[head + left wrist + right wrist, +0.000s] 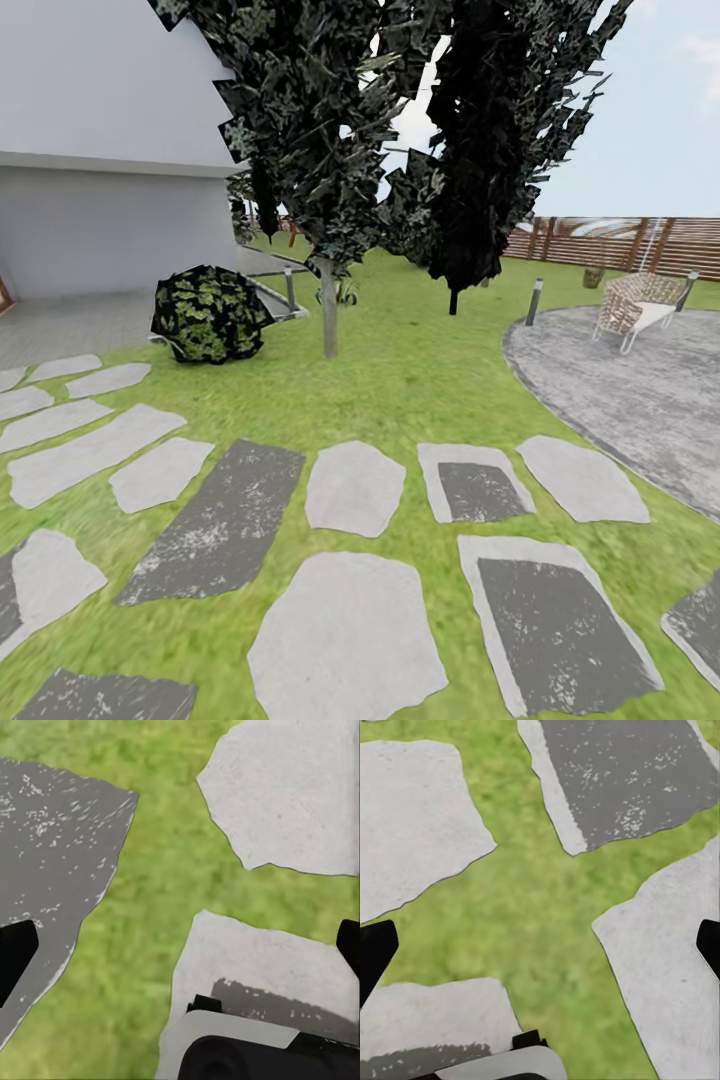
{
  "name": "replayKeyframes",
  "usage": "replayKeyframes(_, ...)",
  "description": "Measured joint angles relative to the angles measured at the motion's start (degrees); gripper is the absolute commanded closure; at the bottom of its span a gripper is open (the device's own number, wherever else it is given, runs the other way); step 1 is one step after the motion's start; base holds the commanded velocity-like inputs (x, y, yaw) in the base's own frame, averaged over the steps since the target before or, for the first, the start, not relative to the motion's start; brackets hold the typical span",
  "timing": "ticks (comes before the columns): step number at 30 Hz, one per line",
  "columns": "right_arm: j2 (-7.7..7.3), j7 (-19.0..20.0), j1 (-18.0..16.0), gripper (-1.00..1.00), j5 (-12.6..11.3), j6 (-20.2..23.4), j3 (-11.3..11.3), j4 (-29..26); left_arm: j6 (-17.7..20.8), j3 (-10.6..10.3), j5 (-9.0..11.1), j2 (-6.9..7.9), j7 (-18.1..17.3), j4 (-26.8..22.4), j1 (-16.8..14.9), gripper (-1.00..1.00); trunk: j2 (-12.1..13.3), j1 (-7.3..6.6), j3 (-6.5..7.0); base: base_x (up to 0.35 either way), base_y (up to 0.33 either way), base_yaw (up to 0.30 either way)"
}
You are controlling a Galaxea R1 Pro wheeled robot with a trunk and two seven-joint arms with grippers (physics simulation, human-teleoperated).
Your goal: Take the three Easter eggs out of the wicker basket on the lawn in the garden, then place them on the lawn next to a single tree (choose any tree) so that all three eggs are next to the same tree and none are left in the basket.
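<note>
The lawn (420, 380) spreads ahead in the garden. A tree (328, 318) with a bare pale trunk stands on it in the middle distance. Far off by the fence stands a small brown thing (593, 277), too small to tell whether it is the wicker basket. The Easter eggs are out of view. My left gripper (180, 949) hangs open over grass and paving stones, with its dark fingertips (15, 956) wide apart and nothing between them. In the right wrist view my right gripper (540, 949) is open too, empty, above grass between stones.
Pale and dark stepping stones (352, 487) cross the grass just ahead. A round speckled bush (210, 315) sits left of the tree, and a near-black tree (453, 297) to its right. A grey paved patio (640, 390) with a pale woven chair (635, 303) lies right. A white house (100, 200) stands left.
</note>
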Motion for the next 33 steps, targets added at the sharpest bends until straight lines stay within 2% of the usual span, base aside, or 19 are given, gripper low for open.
replayKeyframes(33,0.0,0.0,0.0,-1.0,0.0,0.0,0.0,0.0,0.0,0.0,0.0,0.0,0.0,0.0,0.0,-1.0,0.0,0.0,0.0,0.313,-0.182,0.0)
